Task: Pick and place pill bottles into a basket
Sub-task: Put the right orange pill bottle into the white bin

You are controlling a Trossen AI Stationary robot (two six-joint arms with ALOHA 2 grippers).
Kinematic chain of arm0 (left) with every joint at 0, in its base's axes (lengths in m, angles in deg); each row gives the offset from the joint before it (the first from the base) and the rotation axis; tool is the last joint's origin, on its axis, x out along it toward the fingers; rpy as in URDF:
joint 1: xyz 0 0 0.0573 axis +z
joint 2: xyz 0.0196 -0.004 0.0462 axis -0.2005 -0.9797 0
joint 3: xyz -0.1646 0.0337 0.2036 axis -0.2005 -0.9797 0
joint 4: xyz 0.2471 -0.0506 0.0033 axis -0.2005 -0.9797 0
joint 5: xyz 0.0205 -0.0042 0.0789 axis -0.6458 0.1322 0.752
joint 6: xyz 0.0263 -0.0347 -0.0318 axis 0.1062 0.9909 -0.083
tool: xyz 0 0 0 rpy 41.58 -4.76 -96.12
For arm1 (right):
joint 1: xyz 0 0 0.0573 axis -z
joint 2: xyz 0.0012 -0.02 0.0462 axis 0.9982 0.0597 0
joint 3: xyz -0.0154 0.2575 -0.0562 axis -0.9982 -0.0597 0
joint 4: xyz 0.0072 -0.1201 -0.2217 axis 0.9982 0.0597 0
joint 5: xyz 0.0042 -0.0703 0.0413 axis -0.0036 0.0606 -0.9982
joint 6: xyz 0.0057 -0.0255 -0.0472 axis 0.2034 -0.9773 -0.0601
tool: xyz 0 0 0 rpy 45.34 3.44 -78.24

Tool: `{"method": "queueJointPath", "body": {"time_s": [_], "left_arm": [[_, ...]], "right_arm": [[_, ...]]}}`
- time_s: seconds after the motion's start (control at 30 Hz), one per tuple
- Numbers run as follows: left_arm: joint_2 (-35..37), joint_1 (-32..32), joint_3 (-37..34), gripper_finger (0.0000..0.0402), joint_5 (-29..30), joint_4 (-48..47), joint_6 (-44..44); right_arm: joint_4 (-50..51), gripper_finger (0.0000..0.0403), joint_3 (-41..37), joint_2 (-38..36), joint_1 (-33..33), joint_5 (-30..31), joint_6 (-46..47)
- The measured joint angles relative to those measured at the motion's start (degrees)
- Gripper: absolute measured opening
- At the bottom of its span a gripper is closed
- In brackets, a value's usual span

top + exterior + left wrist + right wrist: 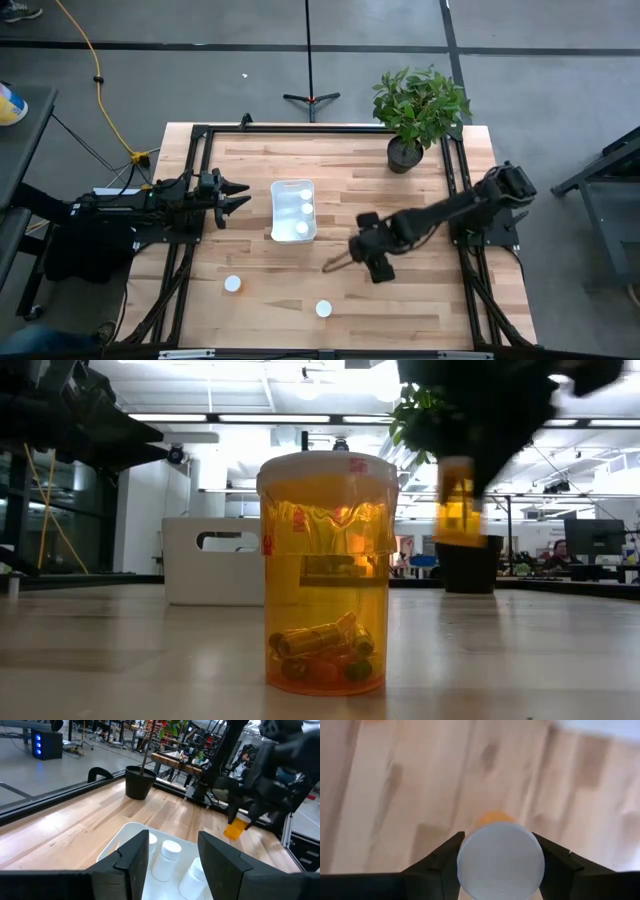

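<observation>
The pill bottles outside the basket are orange and see-through, those in it white, all with round white caps. My right gripper [368,256] is right of the white basket [278,232] and shut on one bottle [458,500], which is lifted clear of the table. Three bottles stand capped in the basket [167,860]. Two more stand upright on the table, one at the near left [232,284] and one near the front edge [323,309], which looms large in the low view [325,575]. My left gripper [238,196] is open and empty, level, at the basket's left side. My right gripper pinches the bottle's white cap [500,860] between its two fingers [440,865], one on each side of the cap's rim. The fingers come from above, pointing down. The bottle hangs upright below them, its orange body [236,829] clear of the table.
A dark pot with a green plant [405,150] stands at the table's far right. Black frame rails [190,240] run along the table's left and right edges. Bare wood lies between the basket and my right gripper.
</observation>
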Motion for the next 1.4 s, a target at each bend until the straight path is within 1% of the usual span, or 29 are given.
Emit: {"method": "queueJointPath", "body": {"time_s": [0.2,0.33,0.43,0.57,0.8,0.93,1.07,1.17,1.23,1.4], "left_arm": [[0.0,0.0,0.0,0.0204,0.2,0.0,0.0],[0.0,0.0,0.0,0.0204,0.3,0.0,0.0],[0.0,0.0,0.0,0.0204,0.4,0.0,0.0],[0.0,0.0,0.0,0.0204,0.7,0.0,0.0],[0.0,0.0,0.0,0.0204,1.0,0.0,0.0],[0.0,0.0,0.0,0.0204,1.0,0.0,0.2],[0.0,0.0,0.0,0.0204,1.0,0.0,1.0],[0.0,0.0,0.0,0.0204,1.0,0.0,1.1],[0.0,0.0,0.0,0.0204,1.0,0.0,1.1],[0.0,0.0,0.0,0.0204,1.0,-0.3,1.1]], "right_arm": [[-3.3,0.0186,6.0,0.0,7.3,1.7,-12.3],[-9.0,0.0187,9.4,0.3,11.6,1.5,-16.9],[-11.7,0.0188,12.4,1.6,13.8,1.4,-18.7],[-13.9,0.0187,16.8,4.6,15.9,-0.6,-20.5],[-13.8,0.0188,26.1,12.5,19.4,-1.6,-24.2],[-13.6,0.0187,31.5,17.4,20.8,-4.1,-24.5],[-10.8,0.0187,36.0,22.2,21.6,-5.0,-24.5],[-8.8,0.0188,38.5,25.0,22.3,-5.3,-25.4],[-7.4,0.0189,39.8,26.8,22.8,-6.6,-25.3],[-6.5,0.0187,40.5,30.6,23.1,-8.4,-24.4]]}}
